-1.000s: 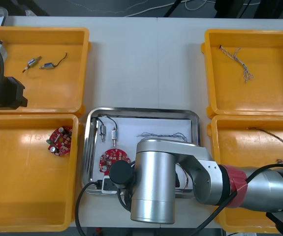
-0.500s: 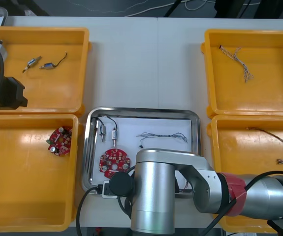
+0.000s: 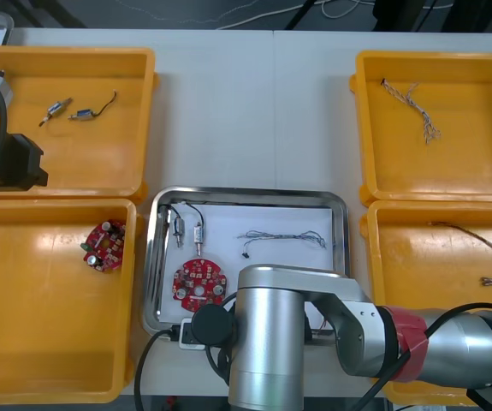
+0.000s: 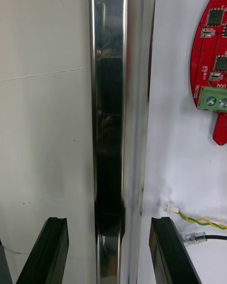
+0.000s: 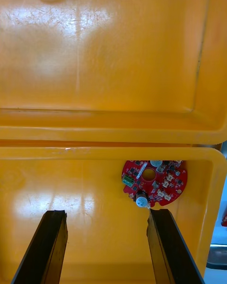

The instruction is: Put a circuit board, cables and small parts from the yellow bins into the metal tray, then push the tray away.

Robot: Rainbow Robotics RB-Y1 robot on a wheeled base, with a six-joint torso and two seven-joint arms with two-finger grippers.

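We hold our right gripper (image 4: 109,227) at the near rim of the metal tray (image 4: 109,99), jaws wide apart and gripping nothing. One finger stands over the table (image 4: 42,123), the other inside the tray, with the rim between them. In the tray lie a red circuit board (image 3: 198,284), small metal parts (image 3: 187,231) and a twisted blue and white cable (image 3: 284,237). Our left gripper (image 5: 106,213) hangs parked, jaws spread and empty, above the near left yellow bin (image 5: 71,208), where a second board (image 5: 154,182) lies.

Light table (image 3: 228,120), seam (image 3: 273,103) down its middle; dark floor (image 3: 100,13) and pale cords (image 3: 247,13) beyond the far edge
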